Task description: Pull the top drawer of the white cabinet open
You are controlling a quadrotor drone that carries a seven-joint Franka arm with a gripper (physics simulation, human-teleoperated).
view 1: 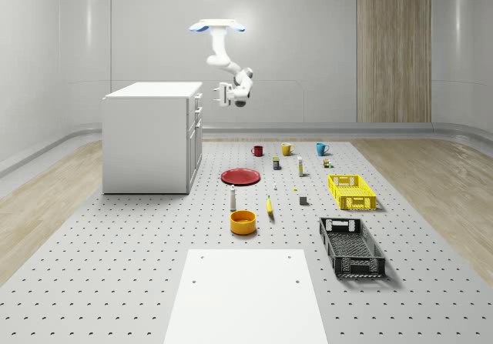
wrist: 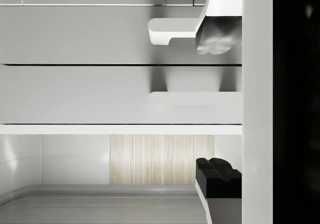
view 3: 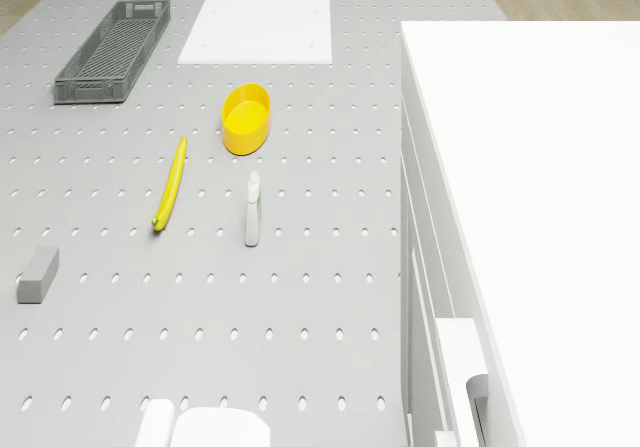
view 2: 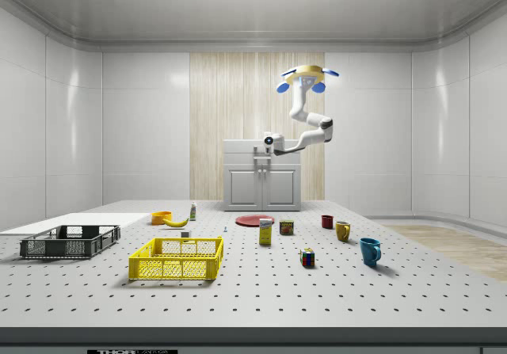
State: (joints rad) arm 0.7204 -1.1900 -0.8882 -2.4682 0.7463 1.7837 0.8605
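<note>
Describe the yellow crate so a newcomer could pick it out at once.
Start at the white cabinet and cross the pegboard floor past the red plate. The yellow crate sits just beyond the black crate; both are open lattice baskets, but only this one is bright yellow.

The white cabinet (view 1: 148,139) stands upright on the perforated worktop (view 1: 115,267), at the whole-scene view's left, a boxy unit with a flat top. Its front faces the whole-scene view's right and carries stacked drawers above paneled doors. The top drawer (view 2: 262,148) sits just under the cabinet's top edge and appears closed, flush with the front.
</note>
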